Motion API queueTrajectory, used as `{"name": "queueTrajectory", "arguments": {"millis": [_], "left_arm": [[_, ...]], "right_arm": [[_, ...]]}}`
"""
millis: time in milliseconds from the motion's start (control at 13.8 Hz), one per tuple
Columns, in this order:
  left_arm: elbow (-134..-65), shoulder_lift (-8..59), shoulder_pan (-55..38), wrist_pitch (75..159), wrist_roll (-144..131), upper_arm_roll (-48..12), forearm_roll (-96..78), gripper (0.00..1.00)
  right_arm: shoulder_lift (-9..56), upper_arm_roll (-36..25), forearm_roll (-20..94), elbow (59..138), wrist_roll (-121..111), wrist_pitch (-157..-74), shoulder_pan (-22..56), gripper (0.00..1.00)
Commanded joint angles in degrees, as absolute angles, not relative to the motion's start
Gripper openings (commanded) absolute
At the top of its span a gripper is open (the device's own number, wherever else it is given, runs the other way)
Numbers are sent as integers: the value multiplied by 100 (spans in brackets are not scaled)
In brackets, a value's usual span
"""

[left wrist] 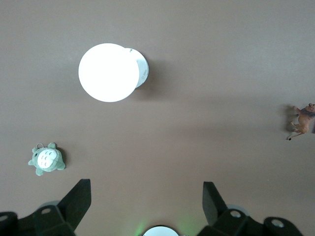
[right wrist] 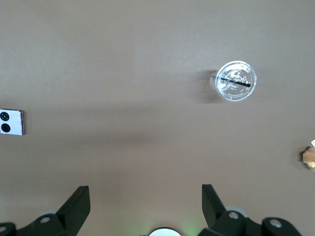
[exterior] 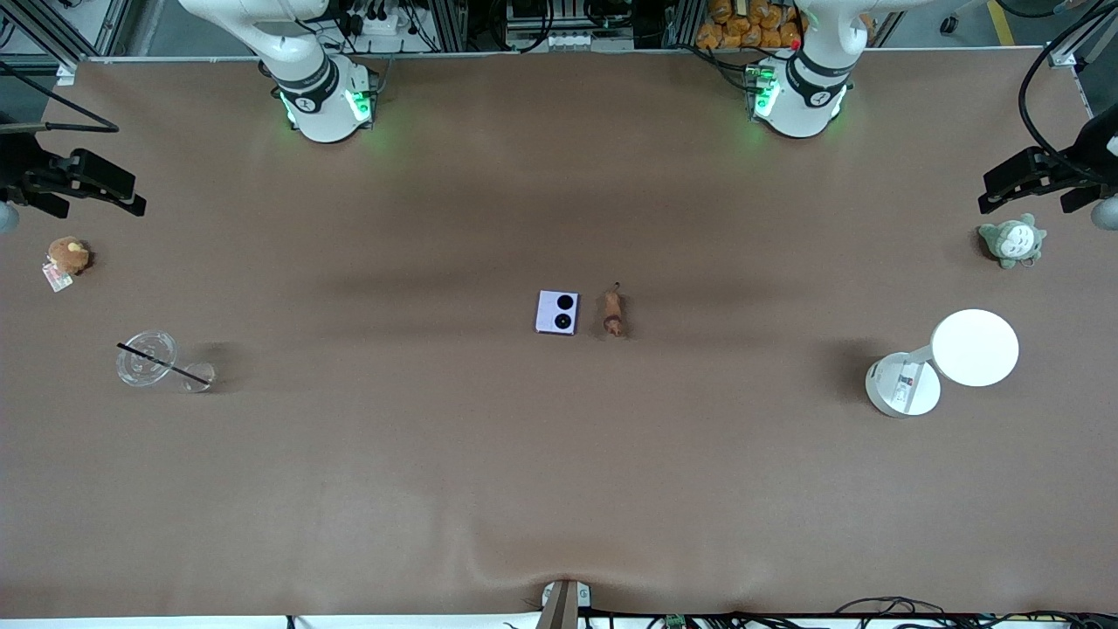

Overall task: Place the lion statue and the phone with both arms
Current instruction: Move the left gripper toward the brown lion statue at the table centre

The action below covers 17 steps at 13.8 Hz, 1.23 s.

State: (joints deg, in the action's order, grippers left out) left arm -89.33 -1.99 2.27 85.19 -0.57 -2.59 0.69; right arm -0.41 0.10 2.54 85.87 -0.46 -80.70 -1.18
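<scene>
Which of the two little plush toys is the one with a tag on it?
The round brown plush toy at the right arm's end of the table; a tag lies against it. The grey-green plush toy at the left arm's end shows none.

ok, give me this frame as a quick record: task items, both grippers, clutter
phone: mid-table, lying flat, camera circles up
lion statue: beside the phone, toward the left arm's end, apart from it
left gripper: jaws open, empty, over the table edge near the grey-green plush
right gripper: jaws open, empty, above the brown plush
other: clear cup with straw, white lamp
</scene>
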Motion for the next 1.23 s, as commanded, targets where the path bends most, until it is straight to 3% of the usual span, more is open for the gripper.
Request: {"name": "queueTrajectory", "arguments": {"millis": [0, 650, 1156], "left_arm": [[-8789, -149, 237, 8385, -150, -272, -9, 100], [-9271, -53, 193, 8103, -210, -518, 18, 100], [-9009, 860, 105, 8489, -290, -1081, -17, 100]], "right_arm": [[-158, 70, 264, 8604, -97, -7963, -202, 100], [-167, 70, 264, 8604, -62, -7805, -202, 100], [-114, 97, 272, 8561, 52, -7866, -71, 100]]}}
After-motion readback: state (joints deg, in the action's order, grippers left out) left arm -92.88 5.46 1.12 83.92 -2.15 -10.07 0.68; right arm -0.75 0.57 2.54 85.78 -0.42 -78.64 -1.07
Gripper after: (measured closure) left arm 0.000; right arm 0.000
